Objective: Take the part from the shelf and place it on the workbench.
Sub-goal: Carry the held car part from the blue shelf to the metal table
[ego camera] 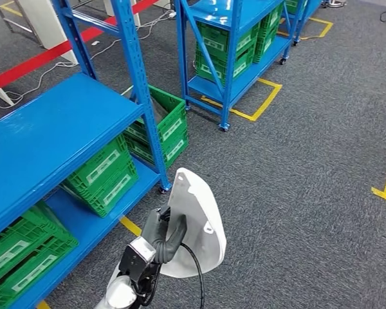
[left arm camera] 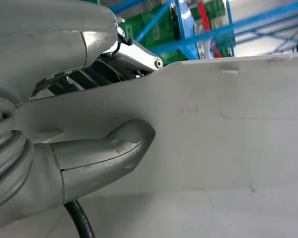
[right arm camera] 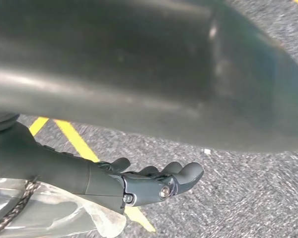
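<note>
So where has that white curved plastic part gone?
The white curved plastic part is in the robot's left hand, low in the head view, over grey carpet beside the blue shelf.

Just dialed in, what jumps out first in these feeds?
The white curved part, gripped by the left hand low in the head view, above grey carpet. To its left stands the blue shelf with green crates underneath. The right hand hangs with nothing in it, over yellow floor tape.
</note>
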Robot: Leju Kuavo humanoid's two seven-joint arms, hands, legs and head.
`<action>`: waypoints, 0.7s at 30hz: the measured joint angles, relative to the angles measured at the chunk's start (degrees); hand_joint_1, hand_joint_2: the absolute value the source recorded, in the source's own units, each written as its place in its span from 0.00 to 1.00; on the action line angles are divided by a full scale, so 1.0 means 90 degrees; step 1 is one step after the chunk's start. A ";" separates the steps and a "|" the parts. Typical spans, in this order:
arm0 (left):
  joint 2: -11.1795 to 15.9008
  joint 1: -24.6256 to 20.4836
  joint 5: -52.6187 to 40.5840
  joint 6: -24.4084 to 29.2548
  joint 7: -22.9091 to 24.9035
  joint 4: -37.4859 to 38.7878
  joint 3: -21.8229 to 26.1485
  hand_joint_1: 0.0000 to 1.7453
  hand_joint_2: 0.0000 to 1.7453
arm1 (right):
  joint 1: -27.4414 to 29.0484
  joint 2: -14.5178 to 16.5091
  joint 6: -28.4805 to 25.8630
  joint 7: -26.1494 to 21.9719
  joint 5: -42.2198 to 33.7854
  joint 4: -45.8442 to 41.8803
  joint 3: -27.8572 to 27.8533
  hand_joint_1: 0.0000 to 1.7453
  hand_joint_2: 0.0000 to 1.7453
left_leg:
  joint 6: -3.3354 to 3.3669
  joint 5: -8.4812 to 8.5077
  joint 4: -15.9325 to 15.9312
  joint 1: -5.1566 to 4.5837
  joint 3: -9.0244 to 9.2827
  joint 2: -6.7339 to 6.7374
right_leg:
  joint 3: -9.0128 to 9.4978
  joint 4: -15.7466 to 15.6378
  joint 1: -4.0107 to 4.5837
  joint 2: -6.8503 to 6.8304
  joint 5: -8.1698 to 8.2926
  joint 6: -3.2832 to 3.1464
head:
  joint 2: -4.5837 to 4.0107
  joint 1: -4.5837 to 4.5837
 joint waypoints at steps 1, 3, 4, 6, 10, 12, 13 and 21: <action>0.0000 -0.0001 0.0010 0.0007 0.0000 0.0002 0.0005 1.00 1.00 | -0.0007 0.0000 0.0040 0.0020 -0.0001 0.0002 0.0001 0.00 0.00 | -0.0035 -0.0015 0.0018 -0.0017 0.0002 0.0041 | 0.0047 -0.0081 0.0018 -0.0026 -0.0018 -0.0059 | 0.0000 -0.0013; 0.0001 -0.0003 0.0015 0.0024 -0.0002 0.0004 0.0007 1.00 1.00 | -0.0002 0.0000 0.0071 0.0167 -0.0009 0.0008 -0.0001 0.00 0.00 | -0.0087 -0.0032 0.0024 -0.0012 0.0021 0.0110 | 0.0037 -0.0074 0.0031 0.0097 -0.0001 -0.0172 | 0.0000 -0.0040; 0.0001 -0.0003 0.0016 0.0032 -0.0002 0.0004 0.0005 1.00 1.00 | 0.0004 -0.0001 0.0063 0.0288 -0.0022 0.0012 -0.0004 0.00 0.00 | -0.0118 -0.0086 0.0063 0.0006 0.0021 0.0049 | 0.0027 -0.0075 0.0032 0.0152 0.0010 -0.0209 | 0.0000 -0.0046; 0.0002 -0.0001 0.0013 0.0052 0.0010 0.0007 0.0001 1.00 1.00 | 0.0005 -0.0004 0.0035 0.0532 -0.0048 0.0015 -0.0015 0.00 0.00 | -0.0168 -0.0390 0.0453 0.0041 -0.0120 -0.0231 | 0.0011 -0.0084 0.0021 0.0279 0.0042 -0.0275 | 0.0000 -0.0058; 0.0007 0.0003 -0.0008 0.0126 0.0052 0.0055 -0.0010 1.00 1.00 | -0.0002 -0.0016 0.0046 0.0809 -0.0043 0.0017 -0.0038 0.00 0.00 | -0.0132 -0.0966 0.1834 0.0043 -0.0725 -0.0562 | -0.0032 -0.0083 0.0073 0.0604 0.0083 -0.0343 | 0.0000 -0.0067; 0.0007 -0.0016 0.0018 0.0122 0.0049 0.0084 -0.0032 1.00 1.00 | 0.0007 -0.0026 0.0051 0.0746 0.0009 0.0019 -0.0040 0.00 0.00 | -0.0031 -0.0622 0.1500 0.0008 -0.0596 -0.0630 | -0.0032 -0.0083 0.0105 0.0795 0.0102 -0.0359 | 0.0000 -0.0066; 0.0007 -0.0039 0.0042 0.0097 0.0050 0.0100 -0.0053 1.00 1.00 | 0.0002 -0.0029 0.0046 0.0687 0.0065 0.0020 -0.0038 0.00 0.00 | 0.0041 -0.0358 0.1077 -0.0023 -0.0422 -0.0758 | -0.0030 -0.0083 0.0110 0.0886 0.0114 -0.0362 | 0.0000 -0.0064; -0.0018 -0.0334 0.0040 0.0071 0.0070 0.0370 -0.0293 1.00 1.00 | -0.0023 -0.0012 -0.0092 0.0639 0.0450 0.0060 0.0032 0.00 0.00 | 0.0237 0.0112 -0.0164 -0.0049 0.0033 -0.0875 | -0.0338 0.0118 0.0091 0.0884 0.0066 -0.0150 | 0.0000 -0.0065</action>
